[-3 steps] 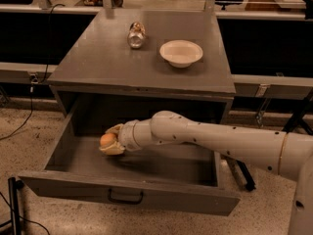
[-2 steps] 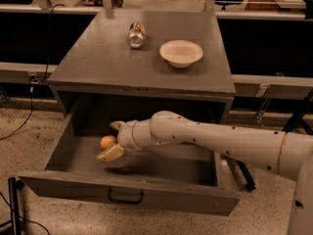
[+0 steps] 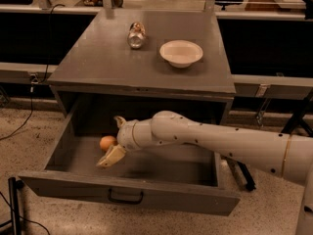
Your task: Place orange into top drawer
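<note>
The top drawer (image 3: 190,203) stood pulled wide open, and there sat the orange (image 3: 107,142) on its floor, toward the left side! The hand (image 3: 109,141) reached in from the right, fingers spread apart, one behind the fruit, one in front, clamping nothing. Up on the counter (image 3: 93,65), a silvery can (image 3: 136,35) lay near a white bowl (image 3: 181,53).

- Our arm (image 3: 220,141) bars the right side of the top drawer (image 3: 146,199).
- In the drawer's left half sit the orange (image 3: 106,143) and our gripper (image 3: 112,141), fingers spread.
</note>
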